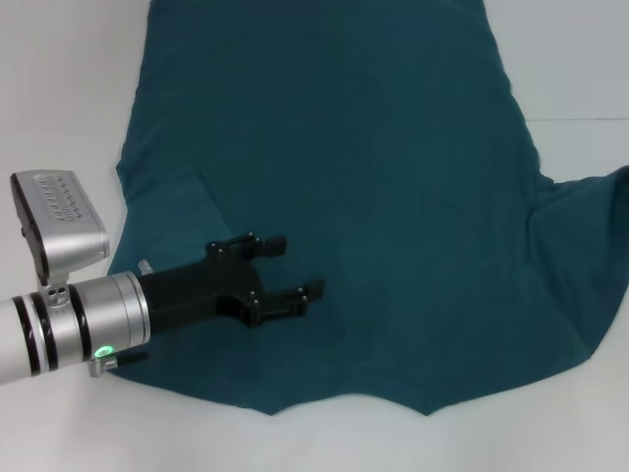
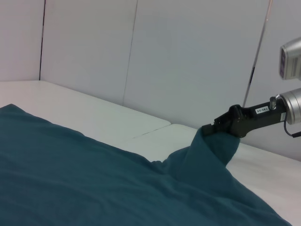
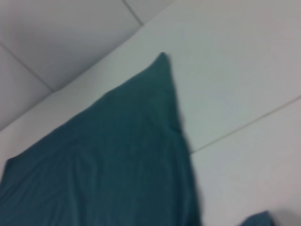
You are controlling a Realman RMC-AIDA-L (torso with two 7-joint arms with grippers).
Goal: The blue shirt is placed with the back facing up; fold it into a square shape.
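blue shirt (image 1: 373, 177) | dark teal-blue, plain side up, no lettering showing | spread mostly flat on the white surface, lightly creased | left sleeve folded inward over the body | right sleeve lifted off the surface into a peak (clearest in the left wrist view)

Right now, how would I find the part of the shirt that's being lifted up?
Start at the white table with the big blue shirt spread across it. Follow the cloth to the robot's right side, where the right pincer is shut on it. Only that part rises off the table in a peak.
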